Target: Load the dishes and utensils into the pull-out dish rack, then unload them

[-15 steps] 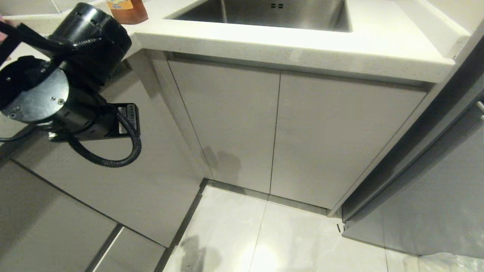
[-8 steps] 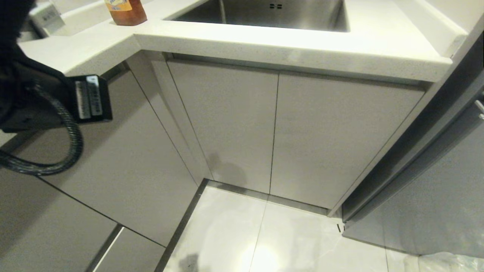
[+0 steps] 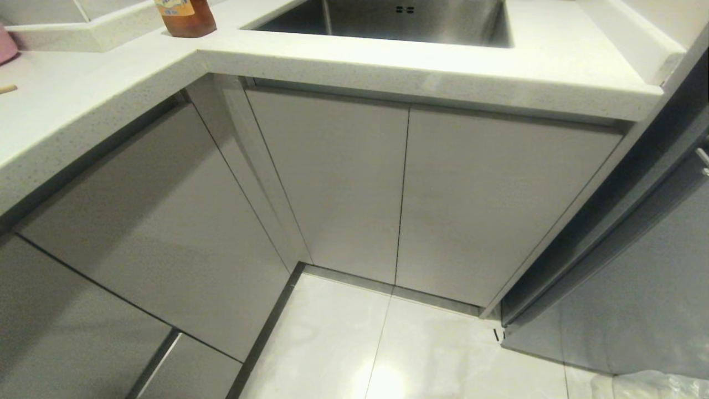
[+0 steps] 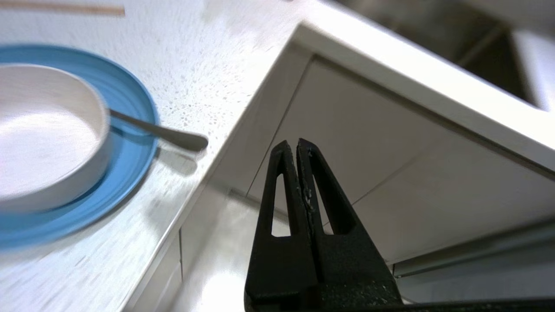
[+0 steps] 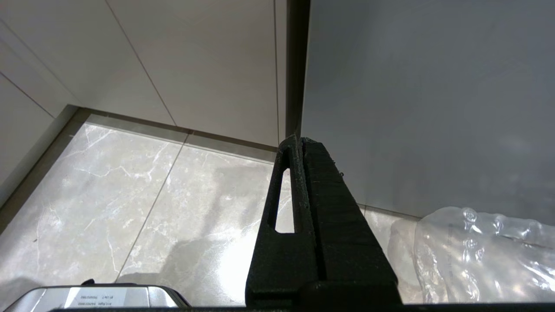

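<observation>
On the white counter lies the light-blue plate [image 4: 130, 99] with the cream bowl [image 4: 47, 134] sitting on it. A grey spoon [image 4: 173, 138] pokes out from under the bowl over the plate's rim. A wooden chopstick [image 4: 65, 8] lies beyond them, and its tip [image 3: 6, 88] shows at the head view's left edge. My left gripper [image 4: 297, 145] hangs shut and empty off the counter's edge, beside the plate. My right gripper [image 5: 299, 141] is parked low over the floor, shut and empty. No part of the pull-out dish rack's basket shows; every front under the counter is closed.
A steel sink [image 3: 388, 22] is set in the counter, with an orange bottle [image 3: 185, 16] at its left. Below is a two-door cabinet [image 3: 404, 194], and a dark grey panel [image 3: 637, 277] stands at the right. Clear bubble wrap [image 5: 485, 255] lies on the tiled floor.
The left arm, which filled the head view's upper left, has swung away to the left and gone out of that view. The counter it covered now shows.
</observation>
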